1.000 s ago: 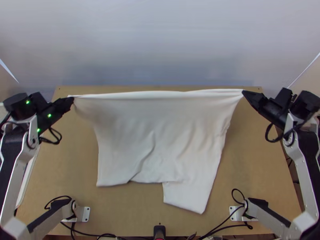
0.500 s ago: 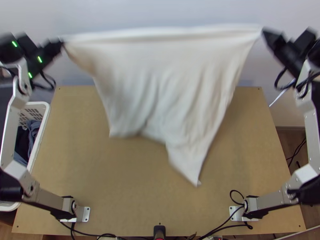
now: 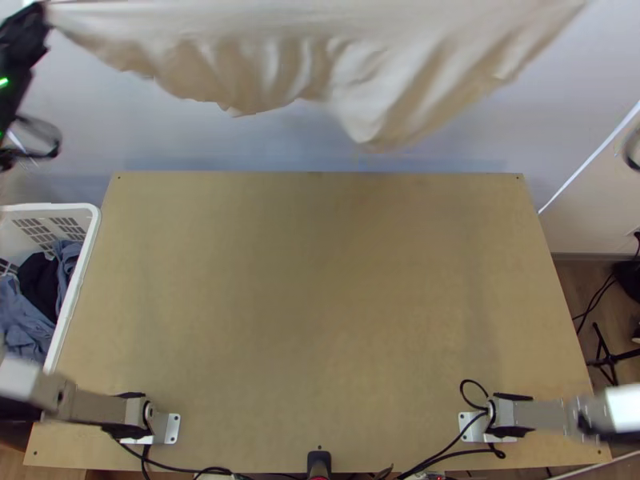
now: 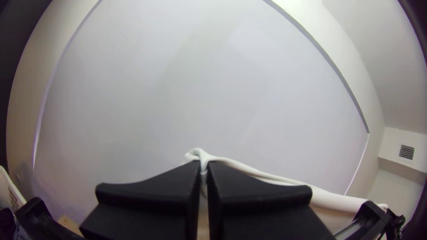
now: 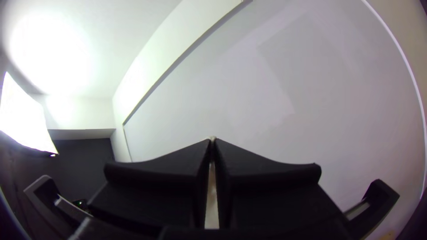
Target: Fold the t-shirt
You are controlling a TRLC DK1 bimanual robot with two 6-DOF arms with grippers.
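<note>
Shirt [image 3: 240, 48], one, hanging towards 12 o'clock of table [image 3: 320, 280], left claw [image 4: 203, 165] and right claw [image 5: 212, 141] each pinching an end, calling for matched heights, even tension.

Top view: t-shirt [image 3: 320, 56] cropped by the upper edge, hanging part blurred. My left tool [image 3: 44, 20] is blurred, its body cut off at the side. Left arm [image 3: 96, 404] and right arm [image 3: 544, 416] blur and run out of frame; basket [image 3: 78, 280] cropped too. Right wrist view: my right tool [image 5: 212, 140] hides most of the t-shirt.
</note>
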